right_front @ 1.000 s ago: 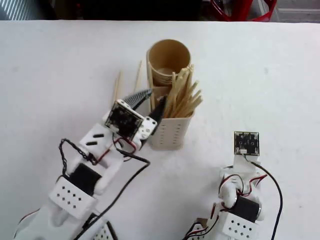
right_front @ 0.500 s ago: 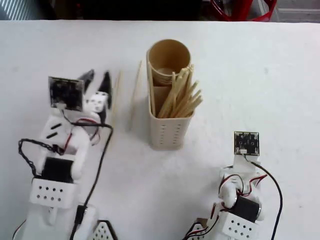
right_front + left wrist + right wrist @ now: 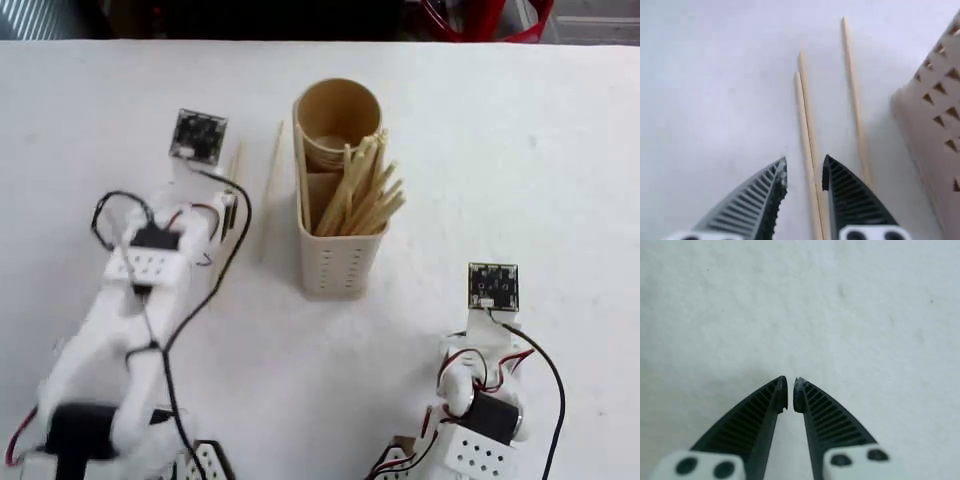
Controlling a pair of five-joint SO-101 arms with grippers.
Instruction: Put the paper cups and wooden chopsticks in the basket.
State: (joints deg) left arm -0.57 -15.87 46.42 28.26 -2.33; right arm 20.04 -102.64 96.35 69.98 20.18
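Observation:
A perforated cream basket (image 3: pixel 340 255) stands mid-table. It holds stacked paper cups (image 3: pixel 338 118) and a bundle of wooden chopsticks (image 3: pixel 365 195). Three loose chopsticks lie on the table left of it: a pair (image 3: pixel 235 165) and a single one (image 3: pixel 270 190). My left arm (image 3: pixel 150 260) hangs over the pair, pointing down. In the left wrist view my left gripper (image 3: pixel 804 170) is open, the pair (image 3: pixel 804 110) running between its fingertips, the single chopstick (image 3: pixel 852 95) and the basket wall (image 3: pixel 935 115) beside it. My right gripper (image 3: pixel 790 392) is shut on nothing above bare table.
My right arm (image 3: pixel 485 380) rests at the table's front right, away from the basket. The white tabletop (image 3: pixel 520 150) is bare to the right of the basket. Red and dark objects (image 3: pixel 480 18) sit beyond the far edge.
My left arm left the basket's left side, swung out to the left, and now stands over the loose pair of chopsticks. The right arm has kept still.

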